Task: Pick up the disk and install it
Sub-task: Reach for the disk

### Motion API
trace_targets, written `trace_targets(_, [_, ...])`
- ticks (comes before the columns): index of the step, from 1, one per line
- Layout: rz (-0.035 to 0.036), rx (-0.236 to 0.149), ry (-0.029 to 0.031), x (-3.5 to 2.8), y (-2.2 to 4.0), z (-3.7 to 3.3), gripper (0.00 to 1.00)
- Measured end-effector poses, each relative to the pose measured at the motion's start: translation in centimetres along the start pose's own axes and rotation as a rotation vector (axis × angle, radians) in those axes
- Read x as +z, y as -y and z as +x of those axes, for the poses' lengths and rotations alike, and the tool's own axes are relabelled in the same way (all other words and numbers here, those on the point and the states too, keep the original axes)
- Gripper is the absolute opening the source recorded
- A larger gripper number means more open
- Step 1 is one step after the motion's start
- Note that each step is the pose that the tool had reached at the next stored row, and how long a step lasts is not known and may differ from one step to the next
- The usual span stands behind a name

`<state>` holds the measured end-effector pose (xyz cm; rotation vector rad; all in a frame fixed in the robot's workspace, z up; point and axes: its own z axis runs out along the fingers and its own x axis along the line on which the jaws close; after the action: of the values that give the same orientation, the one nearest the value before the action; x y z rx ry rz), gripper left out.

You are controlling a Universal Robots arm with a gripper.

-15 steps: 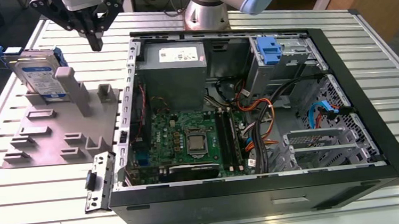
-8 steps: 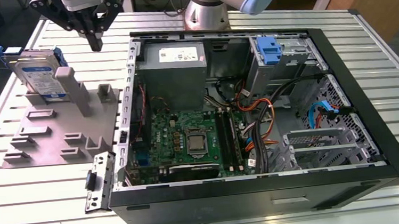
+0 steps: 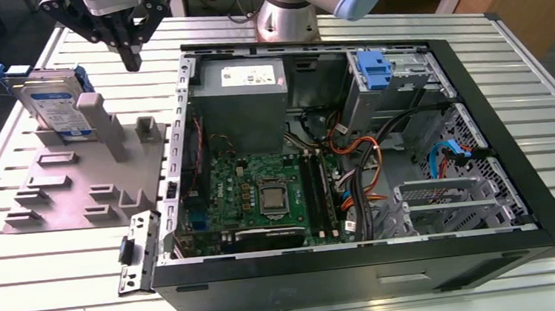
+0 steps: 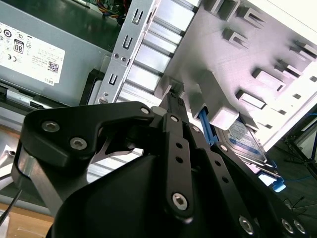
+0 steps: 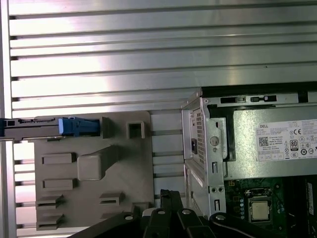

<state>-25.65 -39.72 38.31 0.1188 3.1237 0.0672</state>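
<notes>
The disk (image 3: pixel 48 99) stands on edge in a slot of the grey fixture (image 3: pixel 71 183) at the exterior view's left, its white-and-blue label facing out and its blue bracket around it. In the first wrist view the disk (image 5: pixel 44 128) is seen edge-on, and in the second wrist view the disk (image 4: pixel 243 139) lies partly behind a fixture post. My gripper (image 3: pixel 132 61) hangs above the fixture, between the disk and the computer case, apart from both. Its fingers (image 4: pixel 174 106) are pressed together with nothing held. The gripper (image 5: pixel 168 197) tips point down at the fixture's edge.
The open computer case (image 3: pixel 471 96) fills the table's middle and right. Inside are a grey power supply (image 3: pixel 243 91), the motherboard (image 3: pixel 260 194), loose cables and a drive bay with a blue tab (image 3: pixel 374 66). A ribbed metal table (image 3: pixel 49 277) surrounds everything.
</notes>
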Motion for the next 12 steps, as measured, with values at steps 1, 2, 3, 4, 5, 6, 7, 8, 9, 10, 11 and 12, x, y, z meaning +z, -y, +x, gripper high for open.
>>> trace_targets(1, [0.0,0.0,0.0,0.0,0.0,0.0,0.11])
trace_targets(2, [-0.0001,0.0,0.0,0.0,0.0,0.0,0.11])
trace_targets(3, [-0.0001,0.0,0.0001,0.01,0.0,0.01,0.11])
trace_targets(4, [0.0,0.0,0.0,0.0,0.0,0.01,0.11])
trace_targets(5, [0.0,0.0,0.0001,0.0,0.0,0.01,0.11])
trace_targets(6, [0.0,0.0,0.0,0.0,0.0,0.01,0.11])
trace_targets(7, [0.0,0.0,0.0,0.0,0.0,0.01,0.11])
trace_targets(8, [0.0,0.0,0.0,0.0,0.0,0.04,0.11])
trace_targets(9, [-0.0001,0.0,0.0001,0.0,0.01,0.1,0.11])
trace_targets(10, [-0.0001,0.0,0.0001,0.01,-0.02,0.17,0.11])
trace_targets(11, [0.0,0.0,0.0001,0.01,-0.05,0.24,0.11])
trace_targets(12, [0.0,0.0,0.0001,0.01,-0.1,0.34,0.11])
